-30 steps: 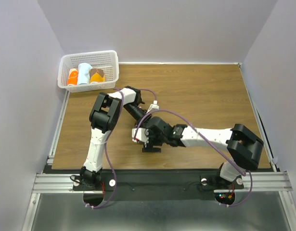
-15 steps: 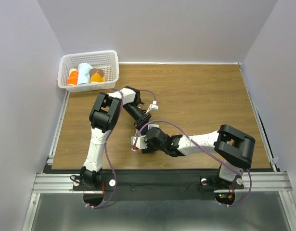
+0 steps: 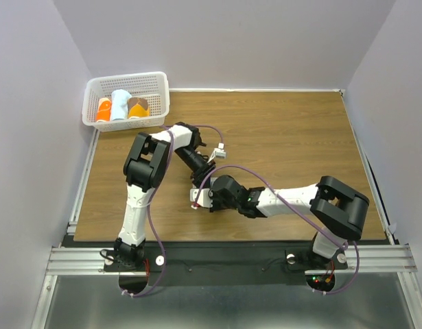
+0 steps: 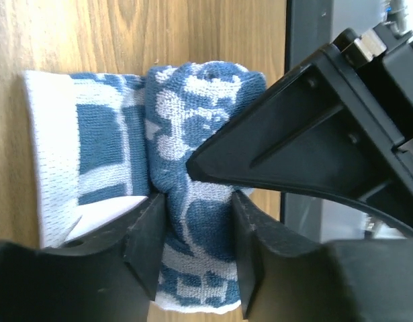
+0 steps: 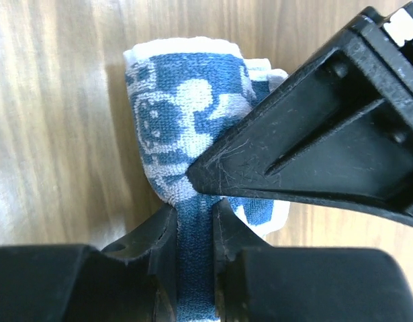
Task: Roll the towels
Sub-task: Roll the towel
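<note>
Your towel (image 4: 193, 121) lies mostly rolled near the middle of the table (image 3: 286, 130), with a flat tail beside the roll. Your left gripper (image 4: 196, 228) is clamped on the roll, a finger on each side. Your right gripper (image 5: 195, 231) pinches it too, jaws nearly together

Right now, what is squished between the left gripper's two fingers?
The rolled blue-and-white towel is pinched between the fingers of the left gripper. The left wrist view shows it best.
</note>
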